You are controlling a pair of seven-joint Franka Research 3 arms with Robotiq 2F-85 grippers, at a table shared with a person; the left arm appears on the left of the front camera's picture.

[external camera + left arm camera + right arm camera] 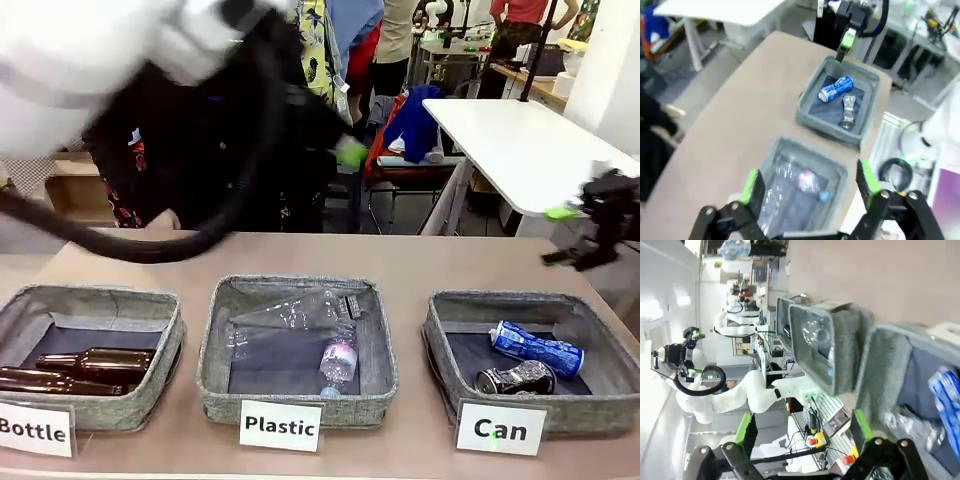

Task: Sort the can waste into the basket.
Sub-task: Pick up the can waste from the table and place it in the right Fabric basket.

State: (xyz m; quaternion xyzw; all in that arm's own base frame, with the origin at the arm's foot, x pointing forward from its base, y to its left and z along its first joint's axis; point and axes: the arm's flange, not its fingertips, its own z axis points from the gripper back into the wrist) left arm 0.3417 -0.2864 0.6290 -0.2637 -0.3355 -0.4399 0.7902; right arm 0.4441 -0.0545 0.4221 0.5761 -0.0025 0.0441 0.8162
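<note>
Both cans already lie in the Can basket [455, 330]. The blue can [537, 347] is at the back of it. The crushed can [516, 378] lies just in front of the blue one, close to it. So the sorting looks done, I think.

The left claw [809, 187] is open and holds nothing. It hangs above the Plastic basket [771, 157], which sits next to the Can basket. The right claw [802, 432] is open too and holds nothing. It is up in the air by the far right side of the Can basket.

What could go wrong now? The left arm looks blurry in the front view, so it may be moving fast. If it swings low, it could bump the Plastic basket and push it into the Can basket. The black cable [150, 245] loops by the left arm's wrist, high above the table. If the arm comes down, it could catch on a basket wall and drag it. The right claw is near the Can basket rim. If it dips, it could knock the basket or tip a can out. A person stands past the far edge of the table, so a wide swing could come too close to them.
</note>
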